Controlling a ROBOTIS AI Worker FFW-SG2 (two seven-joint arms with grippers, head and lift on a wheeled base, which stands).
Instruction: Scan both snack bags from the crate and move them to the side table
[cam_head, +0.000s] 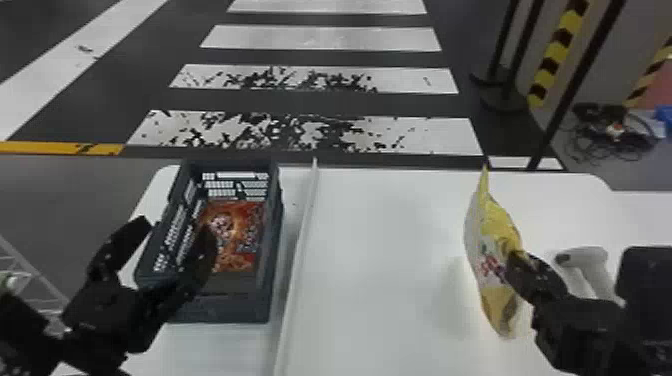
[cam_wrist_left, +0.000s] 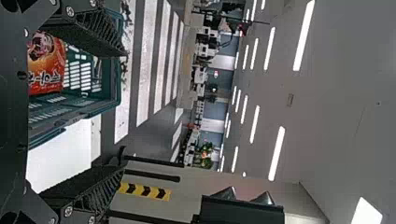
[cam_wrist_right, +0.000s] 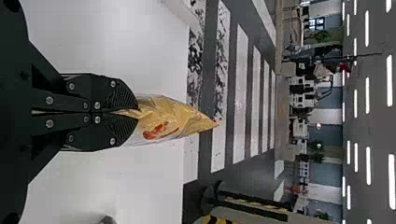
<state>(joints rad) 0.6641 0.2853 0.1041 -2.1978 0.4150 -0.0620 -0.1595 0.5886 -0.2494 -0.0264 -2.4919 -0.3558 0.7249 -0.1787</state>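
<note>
My right gripper holds the yellow and clear snack bag upright over the white table, right of the divider. In the right wrist view, my right gripper is shut on the edge of the yellow bag. The red-orange snack bag lies inside the dark crate. At the crate's near left side is my left gripper, its fingers wide apart. The left wrist view has my left gripper open, with the red bag in the crate beyond one finger.
A raised white divider runs along the white table beside the crate. Right of the held bag lies a white handheld scanner, near the black body of my right gripper. Black posts stand on the floor beyond the table.
</note>
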